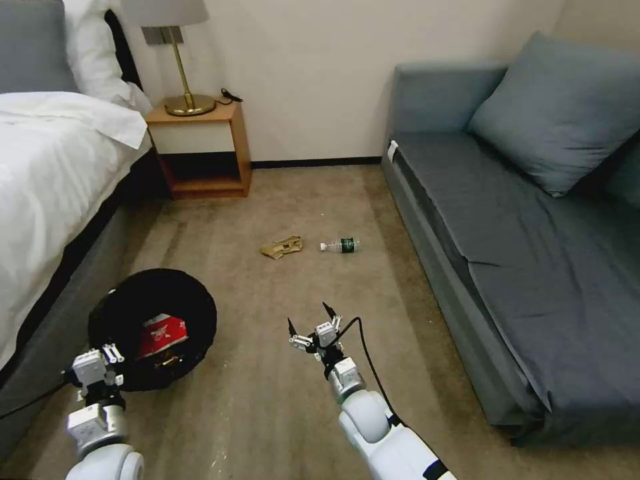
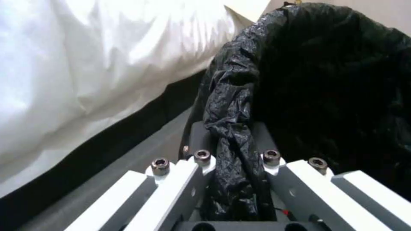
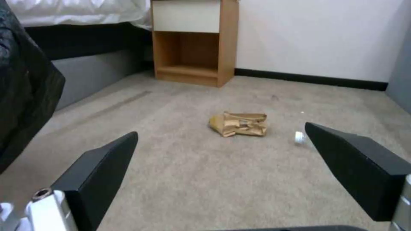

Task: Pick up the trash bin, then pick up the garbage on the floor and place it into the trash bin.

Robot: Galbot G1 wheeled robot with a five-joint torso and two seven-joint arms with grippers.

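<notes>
A carpeted bedroom floor is shown between a bed point(image 1: 47, 173) on the robot's left and a grey sofa point(image 1: 507, 220) on its right. The trash bin point(image 1: 117, 313), lined with a black bag, is held off to the left, close beside the bed frame; the left gripper point(image 2: 233, 150) is clamped on the bin's rim and a fold of the bag. A red snack bag point(image 1: 162, 335) is seen inside the bin.

The right gripper point(image 1: 312, 328) is held low over the carpet with its fingers spread wide apart and nothing between them. Ahead of it, a crumpled paper wrapper point(image 3: 238, 124) and a small bottle point(image 1: 341, 245) are lying near each other on the floor, apart from both grippers.

Likely risks: the thin bag could slip or tear in the clamp, letting the bin tilt; the bin could be brushed against the bed; the bottle could be nudged and rolled toward the sofa.

Open carpet is left all around the two pieces. A nightstand point(image 1: 200, 150) stands well beyond them, against the wall.
</notes>
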